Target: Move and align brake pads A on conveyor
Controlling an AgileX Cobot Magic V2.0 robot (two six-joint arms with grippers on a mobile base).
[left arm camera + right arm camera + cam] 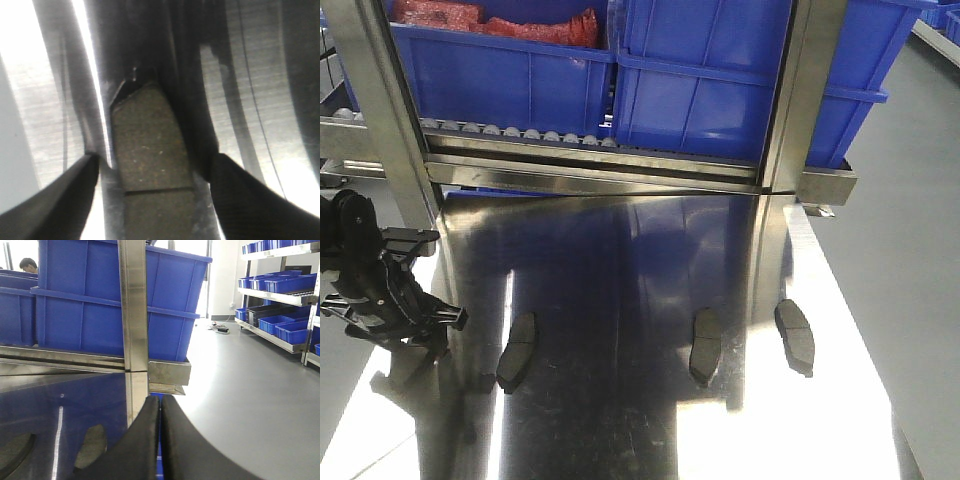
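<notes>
Four brake pads A lie flat on the shiny steel table point(620, 420): one under my left gripper, one at the left point(517, 350), one in the middle point(705, 345), one at the right point(794, 335). My left gripper point(432, 278) is at the table's left edge. In the left wrist view it point(155, 160) is open, its fingers straddling a grooved pad point(152, 150) that lies on the steel, apparently without touching it. My right gripper point(160, 401) is shut and empty, held above the table's right side, with two pads point(92, 445) point(15, 455) to its left.
Large blue bins point(720, 80) sit on a steel roller rack point(590, 160) behind the table, with upright steel posts point(380, 110) point(800, 90). One bin holds red packets point(500, 20). Grey floor point(910, 250) lies to the right, with shelving of blue bins point(280, 300) beyond.
</notes>
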